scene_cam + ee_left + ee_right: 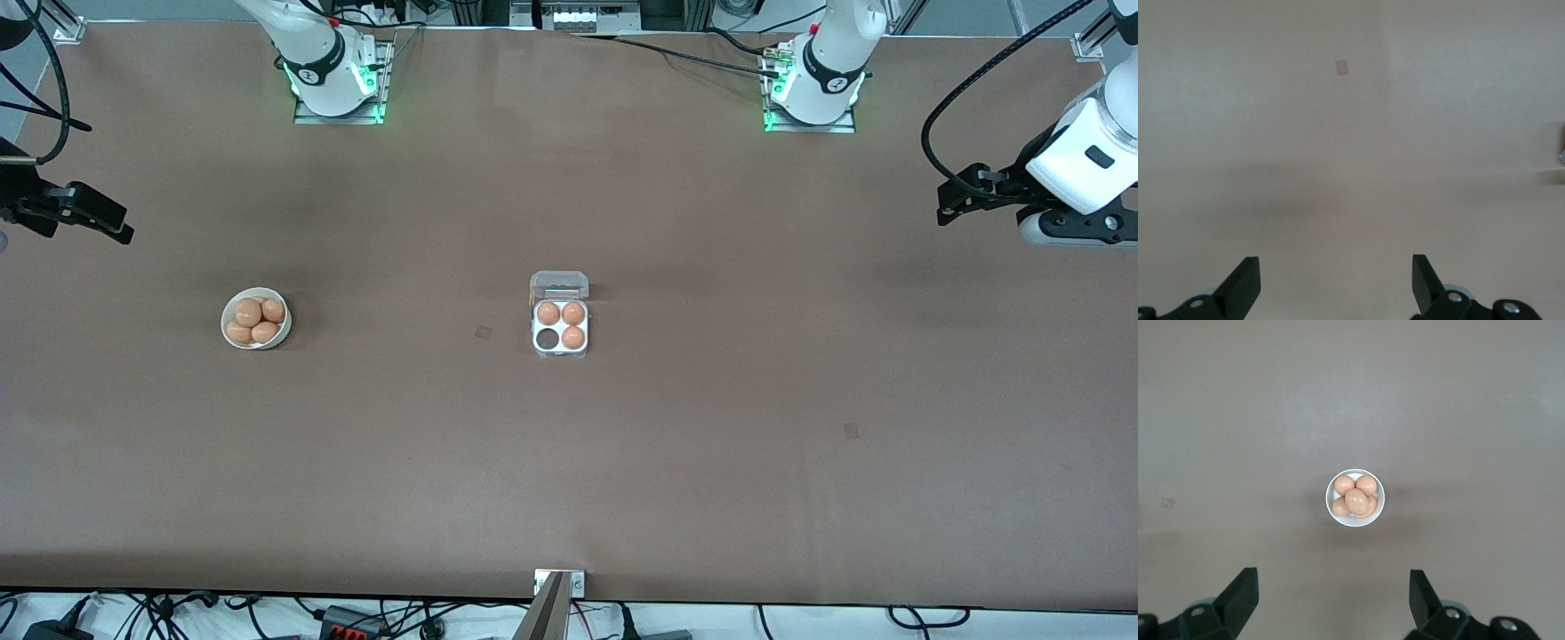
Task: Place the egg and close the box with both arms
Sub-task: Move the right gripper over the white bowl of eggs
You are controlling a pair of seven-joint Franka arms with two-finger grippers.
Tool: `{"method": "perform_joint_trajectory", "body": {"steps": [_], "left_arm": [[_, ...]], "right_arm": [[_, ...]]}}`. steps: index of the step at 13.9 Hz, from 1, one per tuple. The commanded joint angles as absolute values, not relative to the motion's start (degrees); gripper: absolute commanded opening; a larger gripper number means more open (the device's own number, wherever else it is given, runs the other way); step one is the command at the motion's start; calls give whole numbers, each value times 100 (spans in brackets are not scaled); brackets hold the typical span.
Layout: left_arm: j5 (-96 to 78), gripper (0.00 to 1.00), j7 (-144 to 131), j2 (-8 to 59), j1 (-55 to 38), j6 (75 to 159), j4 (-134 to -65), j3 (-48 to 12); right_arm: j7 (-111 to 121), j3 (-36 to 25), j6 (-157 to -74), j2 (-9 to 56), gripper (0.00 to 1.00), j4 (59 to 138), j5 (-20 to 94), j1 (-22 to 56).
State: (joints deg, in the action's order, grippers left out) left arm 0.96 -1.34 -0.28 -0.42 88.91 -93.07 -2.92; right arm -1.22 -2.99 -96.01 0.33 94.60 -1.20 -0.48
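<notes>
At mid-table sits the box [560, 324], lid up; left gripper [1336, 283] and right gripper [1333, 600] spread empty.

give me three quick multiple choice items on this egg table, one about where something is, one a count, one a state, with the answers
1. Where does the round white bowl of brown eggs sit, compared with the small clear-plastic egg box?
A. toward the right arm's end of the table
B. toward the left arm's end
C. on top of the box

2. How many eggs lie in the box's white four-cell tray?
A. one
B. three
C. four

3. What state is the box's transparent hinged lid in?
A. open
B. shut
C. lying in the bowl

Answers:
1 A, the bowl lies toward the side where the right arm's base stands.
2 B, three cells hold eggs and one shows dark and empty.
3 A, the lid stands back from the tray, leaving the eggs uncovered.
</notes>
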Motion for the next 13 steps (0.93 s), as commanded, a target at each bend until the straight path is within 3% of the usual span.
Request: {"method": "perform_joint_trajectory", "body": {"steps": [1,6,13], "left_arm": [[79,100,-18,9,-18,8763,-9158,-299],[70,100,-18,9,-18,8763,-9158,-299],[79,100,-18,9,-26,8763,-9149,-308]], "right_arm": [[-44,-281,-9475,-61,100,9510,-176,-44],[-96,-290,-9527,70,100,9475,-149,-62],[-71,-290,-9642,755,100,9475,-88,-96]]}}
